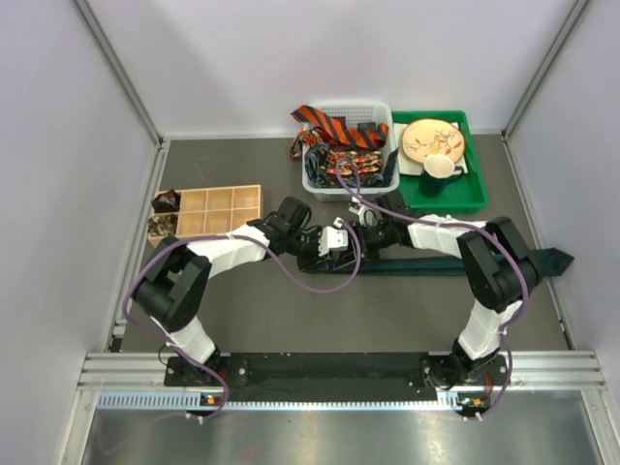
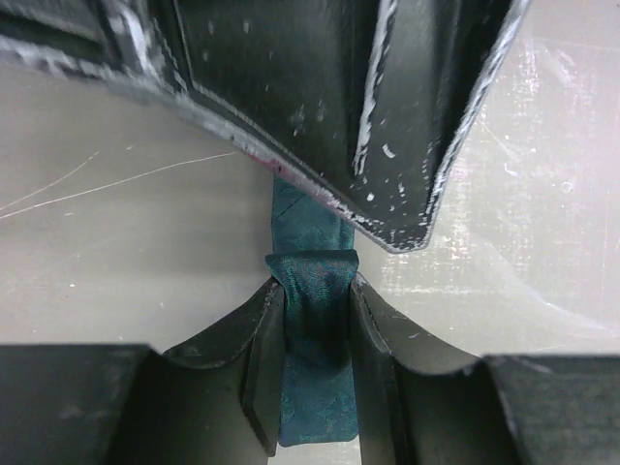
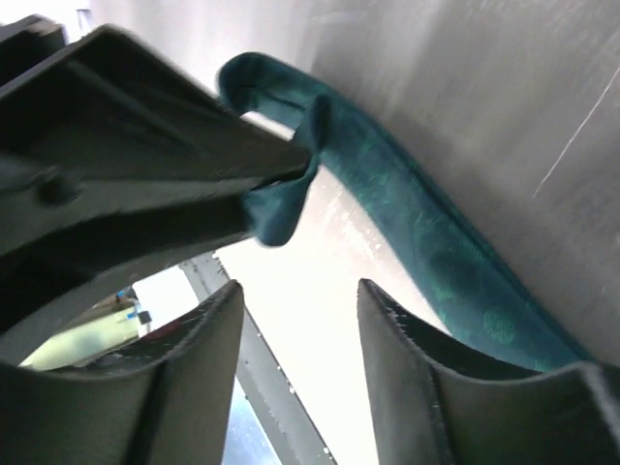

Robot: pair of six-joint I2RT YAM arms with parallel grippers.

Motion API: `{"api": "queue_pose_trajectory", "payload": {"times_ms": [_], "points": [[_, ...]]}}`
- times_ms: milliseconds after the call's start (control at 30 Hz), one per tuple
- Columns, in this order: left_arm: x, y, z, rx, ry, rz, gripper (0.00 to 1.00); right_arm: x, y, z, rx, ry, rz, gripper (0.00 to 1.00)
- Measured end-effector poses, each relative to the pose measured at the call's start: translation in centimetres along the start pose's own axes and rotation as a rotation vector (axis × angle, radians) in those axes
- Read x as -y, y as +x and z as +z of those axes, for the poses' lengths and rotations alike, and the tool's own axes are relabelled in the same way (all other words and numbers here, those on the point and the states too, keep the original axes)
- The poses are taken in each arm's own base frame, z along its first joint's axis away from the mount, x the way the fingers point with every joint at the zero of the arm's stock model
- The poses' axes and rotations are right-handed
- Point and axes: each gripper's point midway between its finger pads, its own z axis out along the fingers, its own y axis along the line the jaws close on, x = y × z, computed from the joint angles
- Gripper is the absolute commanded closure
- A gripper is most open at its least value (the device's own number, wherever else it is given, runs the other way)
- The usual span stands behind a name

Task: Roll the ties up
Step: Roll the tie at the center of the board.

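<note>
The dark teal tie point(image 1: 547, 260) lies flat on the table point(image 1: 242, 310), in a line from the middle toward the right edge, and its wide end reaches that edge. The narrow end, at the middle of the table, is folded over on itself. The left gripper point(image 2: 312, 291) is closed on this fold: its two fingers point(image 2: 257, 349) press the cloth from both sides. The right gripper point(image 3: 295, 310) is just beside it, facing it, and its jaws stand apart with nothing between them; the tie runs past its right finger point(image 3: 417, 368).

At the far edge, near the middle, stands a white basket point(image 1: 315, 184) with the other ties: the orange-and-black striped tie point(image 1: 329, 124) hangs over its far rim, and dark ties with red patterns point(image 1: 349, 160) lie inside. To the right of the basket is a green tray point(image 1: 455, 199) with a wooden plate point(image 1: 433, 139) and a dark cup point(image 1: 441, 168). Near the left edge is a wooden box point(image 1: 228, 208) with compartments; something dark is in its left ones, too small to tell what
</note>
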Motion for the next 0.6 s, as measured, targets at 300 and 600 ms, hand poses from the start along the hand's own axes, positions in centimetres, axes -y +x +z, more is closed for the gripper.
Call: {"api": "queue_pose_trajectory", "payload": {"times_ms": [300,600], "points": [[0.2,-0.1,0.1,0.009,0.014,0.008,0.66,-0.8,-0.8,0.3,0.056,-0.085,-0.007,0.49],[0.0,0.1,0.0,0.008,0.011,0.019,0.66,-0.9,-2.2,1.3,0.089,-0.140,0.024,0.62]]}}
